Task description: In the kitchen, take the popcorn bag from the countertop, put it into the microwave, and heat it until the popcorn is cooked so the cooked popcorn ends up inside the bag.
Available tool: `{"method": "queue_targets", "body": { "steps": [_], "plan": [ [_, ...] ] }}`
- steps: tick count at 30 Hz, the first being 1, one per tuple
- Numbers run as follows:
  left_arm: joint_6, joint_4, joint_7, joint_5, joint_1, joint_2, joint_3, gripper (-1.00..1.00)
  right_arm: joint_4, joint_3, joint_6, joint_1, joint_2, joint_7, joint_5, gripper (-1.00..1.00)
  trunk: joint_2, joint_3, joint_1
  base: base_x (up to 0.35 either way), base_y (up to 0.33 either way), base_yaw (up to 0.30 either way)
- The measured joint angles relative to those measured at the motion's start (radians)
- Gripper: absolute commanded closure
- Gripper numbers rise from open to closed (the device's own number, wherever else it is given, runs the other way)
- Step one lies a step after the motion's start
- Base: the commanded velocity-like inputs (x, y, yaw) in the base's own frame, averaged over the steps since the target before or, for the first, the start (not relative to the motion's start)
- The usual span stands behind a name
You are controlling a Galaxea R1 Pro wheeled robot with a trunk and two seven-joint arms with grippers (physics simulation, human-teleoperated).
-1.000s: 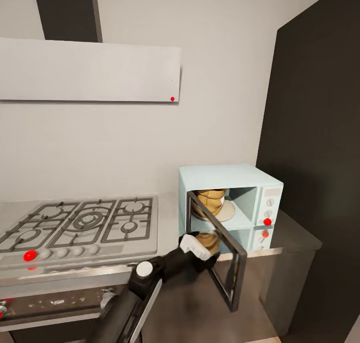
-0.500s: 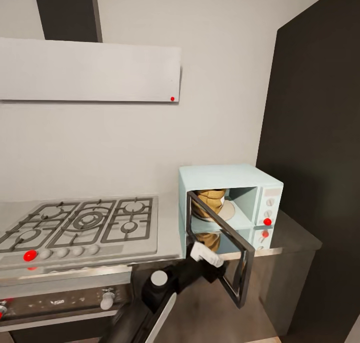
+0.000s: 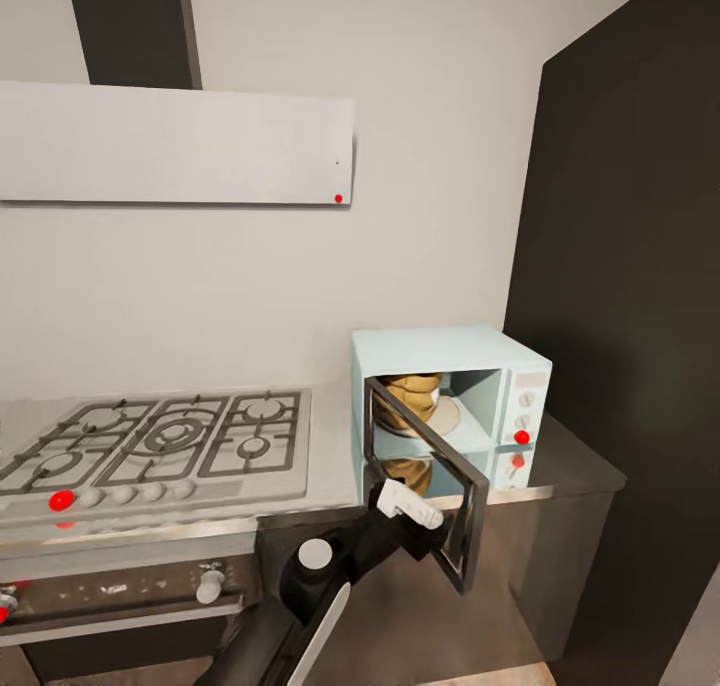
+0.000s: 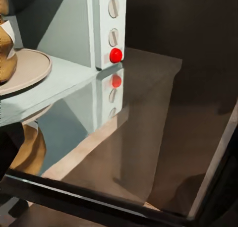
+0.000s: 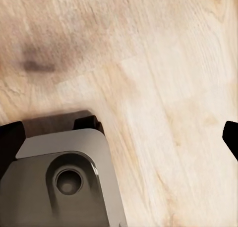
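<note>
Head view — wrinkled mustard-brown popcorn bag (image 3: 412, 398) upright inside open microwave (image 3: 450, 351).

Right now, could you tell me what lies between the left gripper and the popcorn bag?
In the head view, the open microwave door stands between the left gripper and the popcorn bag.

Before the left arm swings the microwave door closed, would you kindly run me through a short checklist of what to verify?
1. Wrinkled mustard-brown popcorn bag inside the pale mint-blue microwave, on its round turntable plate: ok.
2. Bag clear of the door's swing path: ok, it sits well back in the cavity.
3. Dark glass door closed: not ok, it hangs wide open.
4. Left gripper placed at the door's outer side to push: ok, it is beside the lower edge.
5. Left fingers open or shut: cannot tell.
6. Red round button on the control panel: in view; whether heating runs, cannot tell.
</note>
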Motion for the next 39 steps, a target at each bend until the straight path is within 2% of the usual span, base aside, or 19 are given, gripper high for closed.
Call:
{"method": "queue_targets", "body": {
  "steps": [7,14,21,25,29,35,39],
  "plan": [
    [-0.002,0.000,0.004,0.000,0.000,0.001,0.006,-1.00,0.000,0.000,-0.004,0.000,0.003,-0.003,-0.001,-1.00,0.000,0.001,0.000,-0.002,-0.001,-0.096],
    [-0.002,0.000,0.003,0.002,0.000,0.002,0.041,-1.00,0.000,-0.001,-0.002,0.000,0.003,-0.003,-0.001,-1.00,0.000,0.005,0.000,0.000,0.000,-0.172],
    [-0.001,-0.001,0.002,0.006,0.000,0.002,0.040,-1.00,0.000,-0.001,-0.001,0.000,-0.003,-0.003,-0.001,-1.00,0.000,0.005,0.000,0.000,0.000,-0.007],
    [0.000,-0.004,0.012,-0.007,0.000,0.004,0.028,-1.00,0.000,0.001,-0.002,0.000,0.002,-0.003,0.001,-1.00,0.000,0.005,0.000,0.000,0.000,0.000],
    [0.004,-0.010,0.014,0.012,0.000,0.003,0.036,-1.00,0.000,0.001,-0.001,0.000,0.001,-0.003,0.001,-1.00,0.000,0.005,0.000,0.000,0.000,0.000],
    [0.005,-0.021,0.014,0.014,0.001,0.003,0.036,-1.00,0.000,0.001,-0.001,0.000,0.001,-0.003,0.001,-1.00,0.000,0.005,0.000,0.000,-0.035,0.000],
    [0.003,-0.022,0.018,-0.009,0.000,0.003,0.053,-1.00,0.000,0.001,-0.001,0.000,0.001,-0.003,0.001,-1.00,0.000,0.005,0.000,0.000,-0.252,0.000]
  ]
}}
